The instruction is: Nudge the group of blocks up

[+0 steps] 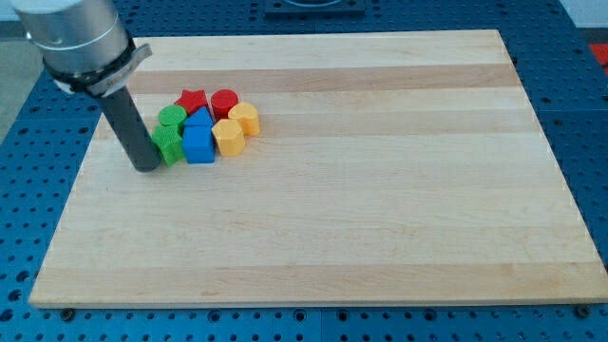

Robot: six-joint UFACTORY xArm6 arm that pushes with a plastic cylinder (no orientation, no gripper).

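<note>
A tight group of blocks sits at the view's upper left of the wooden board point(380, 209). It holds a red star point(192, 101), a red cylinder point(224, 102), a green cylinder point(172, 118), a green block point(170, 145), a blue triangle-like block point(199, 118), a blue block point(199, 143), a yellow heart point(245, 118) and a yellow hexagon-like block point(228, 136). My tip point(147, 167) rests on the board just left of the green block, at the group's lower left, touching or nearly touching it.
The arm's grey body point(81, 38) hangs over the board's upper left corner. The board lies on a blue perforated table point(589, 142).
</note>
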